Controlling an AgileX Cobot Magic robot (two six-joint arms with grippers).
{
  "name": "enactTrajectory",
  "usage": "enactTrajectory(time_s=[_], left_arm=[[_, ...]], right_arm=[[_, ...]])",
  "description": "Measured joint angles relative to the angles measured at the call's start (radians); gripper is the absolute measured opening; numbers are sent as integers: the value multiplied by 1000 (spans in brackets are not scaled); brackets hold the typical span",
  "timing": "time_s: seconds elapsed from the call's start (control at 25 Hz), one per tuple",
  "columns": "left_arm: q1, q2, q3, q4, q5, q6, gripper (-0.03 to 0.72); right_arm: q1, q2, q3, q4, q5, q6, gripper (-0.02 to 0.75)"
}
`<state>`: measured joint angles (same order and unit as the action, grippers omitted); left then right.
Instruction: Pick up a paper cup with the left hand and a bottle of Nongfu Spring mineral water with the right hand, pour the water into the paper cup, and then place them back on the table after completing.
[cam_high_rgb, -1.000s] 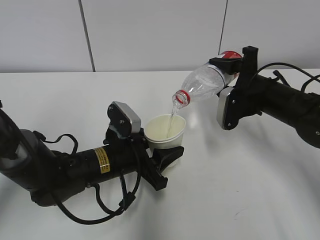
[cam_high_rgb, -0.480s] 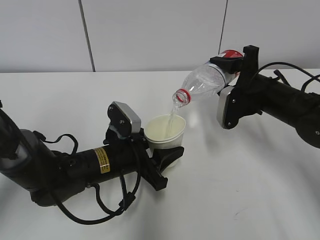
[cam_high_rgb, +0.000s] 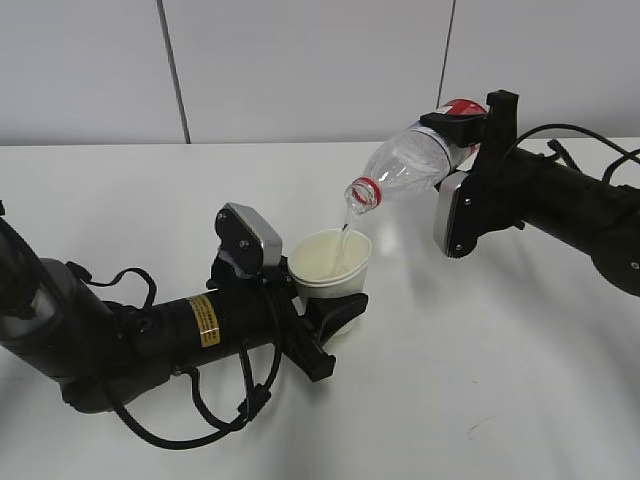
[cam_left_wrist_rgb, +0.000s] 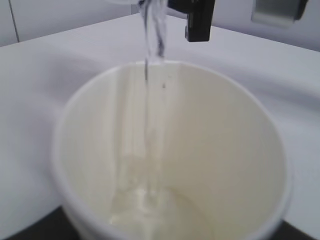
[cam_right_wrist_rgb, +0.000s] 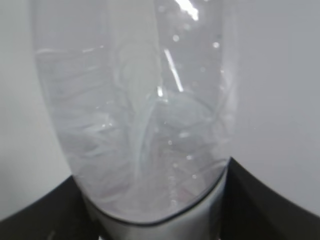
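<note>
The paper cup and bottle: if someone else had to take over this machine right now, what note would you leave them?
Left hand: shut on the paper cup, held upright above the table.
Right hand: shut on the bottle, tipped neck-down over the cup.
Done: both picked up; water is streaming into the cup, a shallow pool at the bottom.
Left: finish pouring, tilt the bottle upright, set both back on the table.
</note>
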<state>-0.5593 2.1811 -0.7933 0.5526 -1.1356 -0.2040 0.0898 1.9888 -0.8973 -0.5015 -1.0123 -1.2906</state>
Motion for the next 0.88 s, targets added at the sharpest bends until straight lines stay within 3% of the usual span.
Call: enactTrajectory(time_s=[0.88], left_arm=[[0,0,0,0,4,0,360]], right_arm=[[0,-1,0,0,-6,-2,438]])
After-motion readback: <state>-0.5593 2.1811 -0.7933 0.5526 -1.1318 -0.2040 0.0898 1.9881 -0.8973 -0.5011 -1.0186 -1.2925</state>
